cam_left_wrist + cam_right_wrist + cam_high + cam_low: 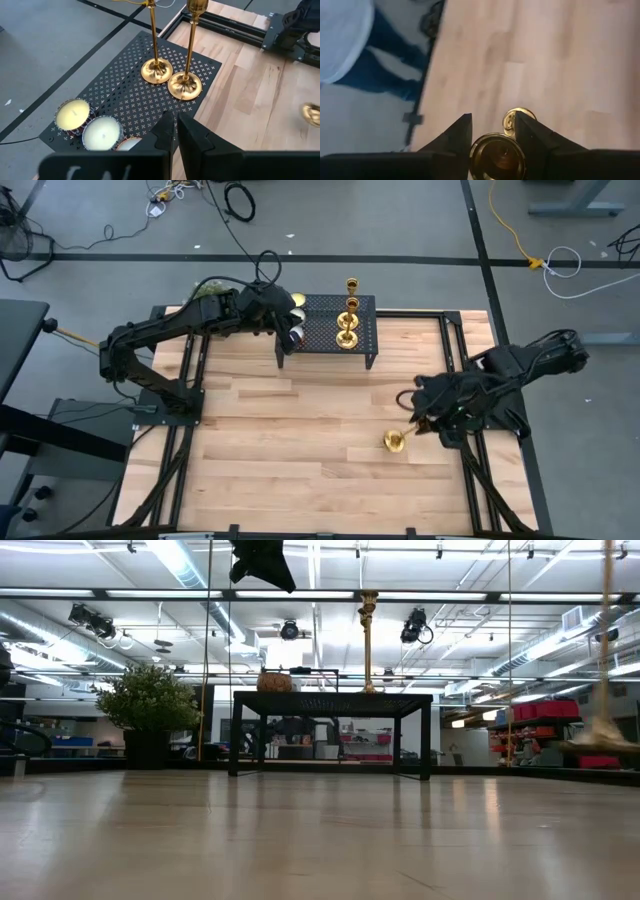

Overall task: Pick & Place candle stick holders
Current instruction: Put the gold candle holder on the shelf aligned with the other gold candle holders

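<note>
Two candle stick holders (pixel 347 320) stand upright on the black rack (pixel 365 308), just ahead of the clenched, empty left end effector (pixel 290 332). Right end effector (pixel 493 137) grasps the third candle stick holder (pixel 498 156) by its cup, above the table (pixel 300 440).

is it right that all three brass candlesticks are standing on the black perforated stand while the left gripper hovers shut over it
Not quite: the high view shows only two candlesticks on the black perforated stand. The third candlestick is over the wooden table, held in the right gripper. The left gripper does hover shut over the stand.
</note>
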### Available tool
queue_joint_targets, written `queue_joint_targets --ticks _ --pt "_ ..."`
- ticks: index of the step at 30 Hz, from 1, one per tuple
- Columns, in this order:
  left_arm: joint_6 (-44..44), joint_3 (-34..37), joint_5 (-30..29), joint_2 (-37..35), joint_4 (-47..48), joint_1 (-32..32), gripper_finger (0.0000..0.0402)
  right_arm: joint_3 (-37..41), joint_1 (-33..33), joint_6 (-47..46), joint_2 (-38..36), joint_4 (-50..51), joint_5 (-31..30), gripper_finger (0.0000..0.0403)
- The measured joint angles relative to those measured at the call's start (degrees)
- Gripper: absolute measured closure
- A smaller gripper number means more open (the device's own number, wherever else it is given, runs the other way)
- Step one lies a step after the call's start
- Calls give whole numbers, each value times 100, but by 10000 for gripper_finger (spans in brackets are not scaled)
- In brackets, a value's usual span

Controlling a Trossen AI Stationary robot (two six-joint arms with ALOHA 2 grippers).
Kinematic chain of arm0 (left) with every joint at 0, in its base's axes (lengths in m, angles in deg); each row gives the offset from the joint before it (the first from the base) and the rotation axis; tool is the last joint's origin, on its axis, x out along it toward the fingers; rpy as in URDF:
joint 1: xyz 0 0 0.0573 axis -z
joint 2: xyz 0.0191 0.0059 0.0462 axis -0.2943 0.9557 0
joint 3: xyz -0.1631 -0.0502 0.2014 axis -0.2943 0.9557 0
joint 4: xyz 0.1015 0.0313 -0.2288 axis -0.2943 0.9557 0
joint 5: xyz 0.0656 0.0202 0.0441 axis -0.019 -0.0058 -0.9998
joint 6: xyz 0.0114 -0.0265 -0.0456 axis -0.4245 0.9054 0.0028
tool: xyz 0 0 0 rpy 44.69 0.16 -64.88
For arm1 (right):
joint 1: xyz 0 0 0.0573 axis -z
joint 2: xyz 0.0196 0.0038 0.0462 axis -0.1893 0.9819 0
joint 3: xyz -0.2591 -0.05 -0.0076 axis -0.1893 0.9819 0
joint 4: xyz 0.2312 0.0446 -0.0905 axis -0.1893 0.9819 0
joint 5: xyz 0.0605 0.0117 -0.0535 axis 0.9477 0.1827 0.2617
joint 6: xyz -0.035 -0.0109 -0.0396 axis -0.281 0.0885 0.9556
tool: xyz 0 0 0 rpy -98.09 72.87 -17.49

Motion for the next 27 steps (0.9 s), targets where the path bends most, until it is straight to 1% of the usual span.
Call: queue_joint_targets --ticks 6,11,19,27 --pt "2 0 0 0 -2 1 374 -663 450 424 -2 386 -980 276" --pt "2 0 0 0 -2 1 374 -1199 933 575 0 711 -1529 276" --pt "2 0 0 0 -4 0 374 -1892 1691 585 -4 1093 -1806 276" --pt "2 0 0 0 -3 2 374 -2248 2401 984 87 1075 -2258 276"
